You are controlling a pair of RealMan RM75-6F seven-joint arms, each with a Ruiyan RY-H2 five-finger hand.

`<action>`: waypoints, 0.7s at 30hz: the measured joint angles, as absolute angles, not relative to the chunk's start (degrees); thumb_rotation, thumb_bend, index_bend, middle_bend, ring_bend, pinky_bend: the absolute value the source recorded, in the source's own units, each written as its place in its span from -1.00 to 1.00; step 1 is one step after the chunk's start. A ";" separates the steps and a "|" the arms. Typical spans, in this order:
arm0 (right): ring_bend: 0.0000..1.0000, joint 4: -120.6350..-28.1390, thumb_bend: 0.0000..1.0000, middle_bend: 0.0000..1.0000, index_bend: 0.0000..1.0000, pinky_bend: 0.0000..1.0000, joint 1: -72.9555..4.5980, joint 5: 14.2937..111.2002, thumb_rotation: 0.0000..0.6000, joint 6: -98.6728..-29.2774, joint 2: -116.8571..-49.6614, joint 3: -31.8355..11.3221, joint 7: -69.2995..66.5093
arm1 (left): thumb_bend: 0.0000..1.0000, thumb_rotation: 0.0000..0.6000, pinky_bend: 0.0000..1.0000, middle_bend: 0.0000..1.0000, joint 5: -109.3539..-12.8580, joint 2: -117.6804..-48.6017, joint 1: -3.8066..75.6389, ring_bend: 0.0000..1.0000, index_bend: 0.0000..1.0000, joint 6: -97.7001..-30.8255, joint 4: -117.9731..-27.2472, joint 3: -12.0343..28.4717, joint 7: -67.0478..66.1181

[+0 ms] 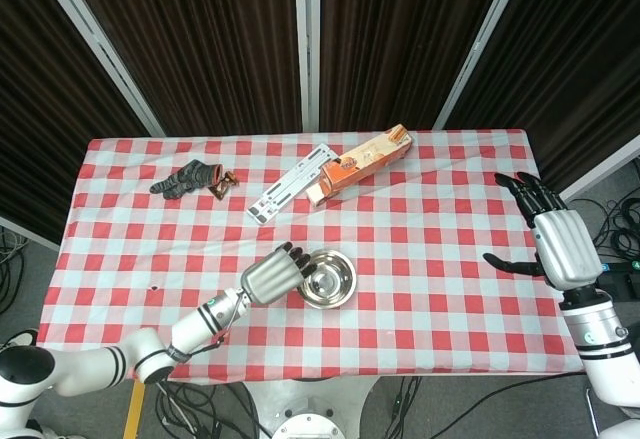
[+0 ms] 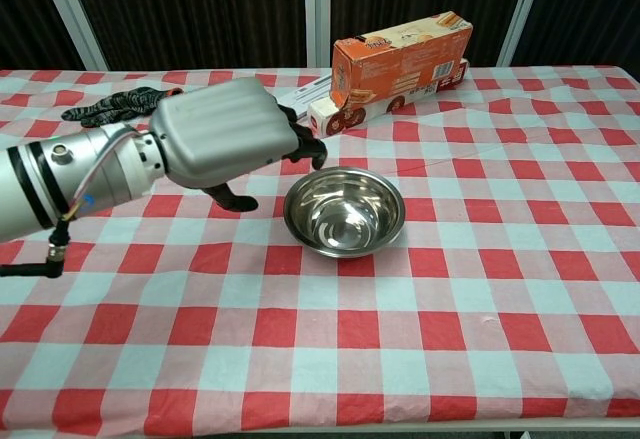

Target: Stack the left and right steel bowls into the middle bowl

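One bowl stack [image 2: 345,210] just beside left hand [image 2: 215,137]

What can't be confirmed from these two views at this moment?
- How many bowls are nested: the steel bowl stack reads as one bowl in both views.
- Print on the white strip: too small in head view.
- The right hand: outside chest view.
- The left hand hides the tablecloth behind it, chest view.

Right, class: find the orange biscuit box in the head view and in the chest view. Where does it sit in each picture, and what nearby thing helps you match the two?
Head view: the orange biscuit box lies at upper centre, on the far part of the checked cloth.
Chest view: the same box is at top centre, just right of the middle, behind the steel bowl.
Shared landmark: the white strip lying beside the box on its left.
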State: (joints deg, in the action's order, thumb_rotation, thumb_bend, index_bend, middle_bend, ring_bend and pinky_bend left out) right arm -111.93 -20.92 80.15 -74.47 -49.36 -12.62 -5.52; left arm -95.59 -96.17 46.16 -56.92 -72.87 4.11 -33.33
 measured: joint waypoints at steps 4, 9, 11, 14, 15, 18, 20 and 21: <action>-0.87 -111.96 -0.96 -0.67 -0.82 -0.68 -20.43 81.02 1.00 -74.92 -49.48 -11.94 -3.93 | -0.64 1.00 -0.03 -0.18 -92.31 -92.01 43.12 -0.28 -0.29 -58.34 -76.04 4.20 -35.88; -0.88 -109.53 -0.95 -0.68 -0.82 -0.73 -18.94 83.14 1.00 -77.22 -51.95 -10.00 2.66 | -0.74 1.00 -0.19 -0.30 -84.30 -87.07 35.08 -0.43 -0.40 -64.74 -83.44 4.78 -33.66; -0.90 -107.66 -0.95 -0.69 -0.82 -0.75 -17.86 83.98 1.00 -78.54 -54.76 -8.61 6.44 | -0.78 1.00 -0.27 -0.34 -81.66 -85.30 31.40 -0.47 -0.45 -68.10 -86.93 4.90 -29.57; -0.94 -104.30 -0.96 -0.72 -0.83 -0.79 -15.51 84.87 1.00 -79.88 -59.35 -5.48 9.27 | -0.82 1.00 -0.34 -0.37 -79.72 -82.44 24.78 -0.51 -0.47 -75.49 -91.10 4.37 -21.70; -0.95 -103.11 -0.96 -0.73 -0.83 -0.80 -14.66 85.21 1.00 -80.24 -60.41 -4.34 9.61 | -0.82 1.00 -0.35 -0.37 -79.69 -81.97 23.56 -0.52 -0.47 -77.05 -91.53 4.12 -20.52; -0.99 -99.15 -0.97 -0.79 -0.88 -0.87 -11.95 86.94 1.00 -81.42 -63.16 -0.81 9.86 | -0.82 1.00 -0.37 -0.37 -80.42 -79.70 17.40 -0.53 -0.47 -84.77 -92.64 2.52 -16.30; -1.00 -96.88 -0.99 -0.84 -0.95 -0.93 -10.36 88.68 1.00 -81.98 -64.41 1.45 9.26 | -0.82 1.00 -0.38 -0.37 -81.26 -77.96 12.92 -0.52 -0.47 -89.34 -93.22 1.03 -13.18; -1.00 -96.14 -0.99 -0.85 -0.96 -0.94 -9.76 89.34 1.00 -82.18 -64.81 2.20 8.79 | -0.82 1.00 -0.38 -0.37 -81.46 -77.55 12.01 -0.52 -0.47 -90.09 -93.38 0.66 -12.49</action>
State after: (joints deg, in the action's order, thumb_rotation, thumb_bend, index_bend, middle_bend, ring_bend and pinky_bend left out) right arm -96.14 -9.76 89.34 -82.18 -64.81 2.20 8.79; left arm -81.46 -77.55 12.01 -90.09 -93.38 0.66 -12.49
